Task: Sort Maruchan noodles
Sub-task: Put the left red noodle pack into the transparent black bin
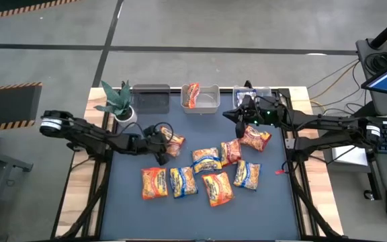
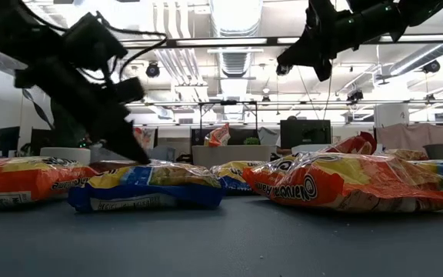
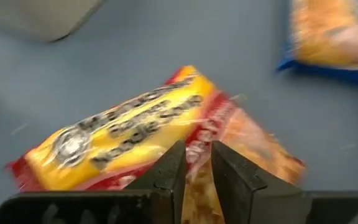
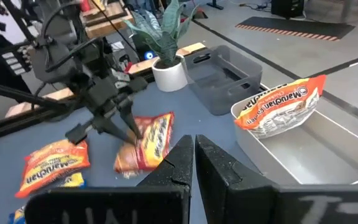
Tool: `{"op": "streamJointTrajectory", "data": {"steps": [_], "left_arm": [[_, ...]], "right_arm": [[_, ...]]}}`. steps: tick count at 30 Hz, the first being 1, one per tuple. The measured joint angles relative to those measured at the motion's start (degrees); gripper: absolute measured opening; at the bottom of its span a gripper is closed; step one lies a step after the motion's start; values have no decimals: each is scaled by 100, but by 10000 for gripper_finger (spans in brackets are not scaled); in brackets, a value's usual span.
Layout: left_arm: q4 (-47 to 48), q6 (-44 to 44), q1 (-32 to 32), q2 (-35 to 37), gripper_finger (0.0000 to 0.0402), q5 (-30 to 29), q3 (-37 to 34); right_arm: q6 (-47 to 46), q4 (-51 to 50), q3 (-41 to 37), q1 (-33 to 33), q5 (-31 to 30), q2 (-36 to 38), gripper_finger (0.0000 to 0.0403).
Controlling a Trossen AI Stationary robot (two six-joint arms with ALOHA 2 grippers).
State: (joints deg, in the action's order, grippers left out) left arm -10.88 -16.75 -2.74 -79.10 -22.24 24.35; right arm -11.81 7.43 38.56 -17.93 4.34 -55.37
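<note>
Several Maruchan noodle packets, orange, blue-and-yellow and dark red, lie flat in the middle of the dark table (image 1: 133,215); one is blue-and-yellow (image 1: 206,161), another orange (image 1: 154,182). My left gripper (image 1: 161,146) is shut on a dark red and yellow packet (image 1: 174,142) at the group's left. My right gripper (image 1: 239,115) hangs shut and empty above the table before the bins, apart from every packet. One orange packet (image 1: 191,94) leans inside the middle clear bin (image 1: 210,105). My left gripper (image 3: 197,158) pinches the dark red packet between its two fingers at one end's crinkled edge (image 3: 199,138). The fingers (image 4: 128,126) come slanting down from the table's left. The packet (image 4: 146,144) tilts below them; whether its far end rests on the table, I cannot tell.
A dark grey bin (image 1: 151,97), the middle clear bin and a third bin (image 1: 261,93), partly under my right arm, line the far edge. A potted plant (image 1: 119,102) stands at the far left corner. Bare table lies along the near edge.
</note>
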Motion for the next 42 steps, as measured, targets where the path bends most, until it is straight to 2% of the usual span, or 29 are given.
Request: {"op": "streamJointTrajectory", "data": {"steps": [3, 7, 17, 21, 25, 32, 42], "left_arm": [[0, 413, -12, -62, 49, 379, 284], [706, 976, -1, 129, 41, 369, 543], [2175, 1403, -7, 1377, 40, 375, 531], [1954, 1081, -7, 1596, 40, 376, 167], [1623, 773, -9, 1584, 40, 381, -182], [1278, 643, -9, 1506, 40, 354, -563], [1204, 49, -12, 1308, 40, 173, -845]], "right_arm": [[-277, 92, -2, 9, -4, -9, 9], [-606, 147, 51, 9, 2, -231, 9], [-887, 227, 888, 45, 139, -1890, 9], [-945, 1, 1477, 44, 449, -2654, 9], [-938, -664, 2215, 55, 778, -3379, 9], [-916, -1887, 3404, 147, 813, -4499, 9], [-862, -2186, 4243, 283, 813, -5324, 9]]}}
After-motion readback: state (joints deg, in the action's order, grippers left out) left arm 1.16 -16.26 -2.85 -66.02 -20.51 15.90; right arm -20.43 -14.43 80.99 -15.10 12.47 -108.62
